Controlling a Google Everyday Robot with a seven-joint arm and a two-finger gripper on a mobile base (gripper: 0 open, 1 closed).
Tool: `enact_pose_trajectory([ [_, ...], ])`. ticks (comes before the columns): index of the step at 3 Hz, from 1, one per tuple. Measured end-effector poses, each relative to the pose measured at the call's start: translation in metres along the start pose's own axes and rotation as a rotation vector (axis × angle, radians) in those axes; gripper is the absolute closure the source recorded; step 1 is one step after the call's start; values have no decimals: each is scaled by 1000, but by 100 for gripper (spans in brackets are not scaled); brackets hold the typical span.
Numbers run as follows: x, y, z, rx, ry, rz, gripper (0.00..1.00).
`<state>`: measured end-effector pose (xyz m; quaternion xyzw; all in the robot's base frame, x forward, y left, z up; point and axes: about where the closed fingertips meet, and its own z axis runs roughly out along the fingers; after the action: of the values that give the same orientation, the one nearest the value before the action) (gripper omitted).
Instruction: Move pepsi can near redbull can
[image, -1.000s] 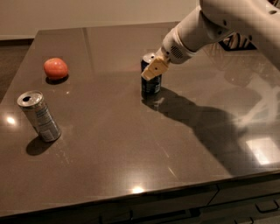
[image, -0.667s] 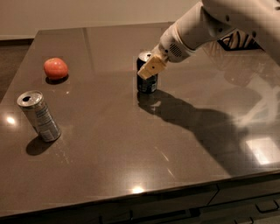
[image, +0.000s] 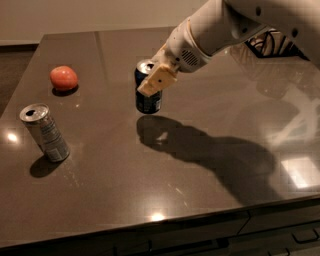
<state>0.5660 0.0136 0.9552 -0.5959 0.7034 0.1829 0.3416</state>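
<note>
The jaws of the gripper (image: 151, 83) are closed around the upper half of the short, dark blue aluminium pepsi can (image: 149, 103). One tan finger (image: 157, 80) lies slantwise across its front, and the other is hidden behind it. The can stands upright between them with its silver top showing just left of the white arm (image: 210, 30), which reaches in from the upper right. Its base is at or barely above the glossy dark brown stone worktop (image: 100, 190) (I cannot tell which), with a shadow directly below. Well apart, toward the left near edge, stands the slim silver-grey redbull can (image: 46, 133) with bluish print, its opened top leaning left. A round orange-red fruit (image: 64, 78) sits behind it, left of the pepsi can.
</note>
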Motion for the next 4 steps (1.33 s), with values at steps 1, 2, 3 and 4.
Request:
enact_pose_trajectory([
  [1,-24,34,6,-54,-22,-82,100],
  [2,-44,63,20,-98,-30,-154,100],
  [3,-57,85,36,-136,-29,-202,100],
  [4,-65,105,53,-177,-19,-239,100],
])
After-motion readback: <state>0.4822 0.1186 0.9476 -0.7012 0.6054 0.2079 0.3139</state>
